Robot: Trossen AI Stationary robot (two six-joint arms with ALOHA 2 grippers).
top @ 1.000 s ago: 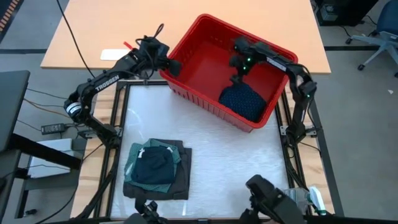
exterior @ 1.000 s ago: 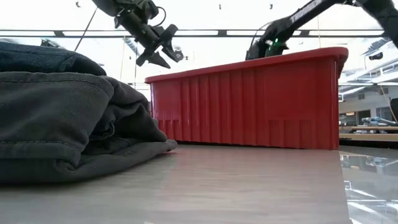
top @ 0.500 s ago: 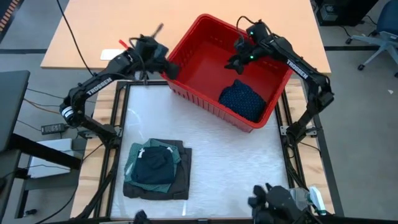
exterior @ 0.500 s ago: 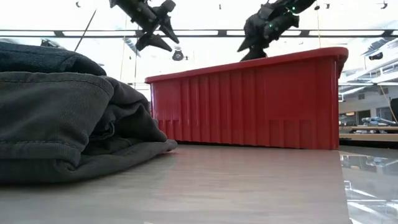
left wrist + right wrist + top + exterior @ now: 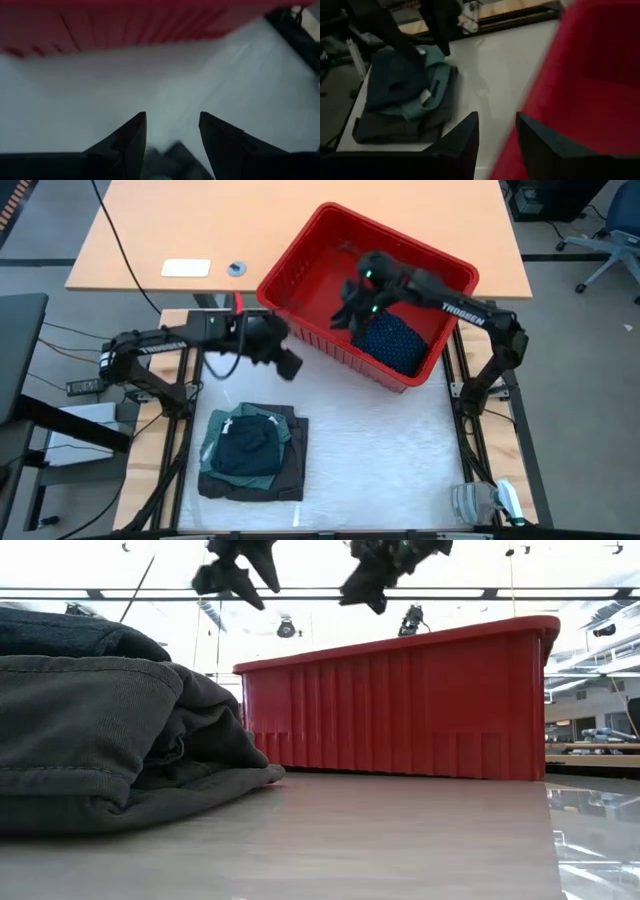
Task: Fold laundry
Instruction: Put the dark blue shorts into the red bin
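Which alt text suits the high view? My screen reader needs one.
Two dark robot arms work over a white table: the right gripper above a red basket with a navy dotted cloth, the left gripper above the table, folded clothes stacked nearby.

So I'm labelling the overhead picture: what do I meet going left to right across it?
Folded stack of teal, grey and dark cloth garments → left pincer → right pincer → navy dotted cloth piece lying inside the red plastic basket.
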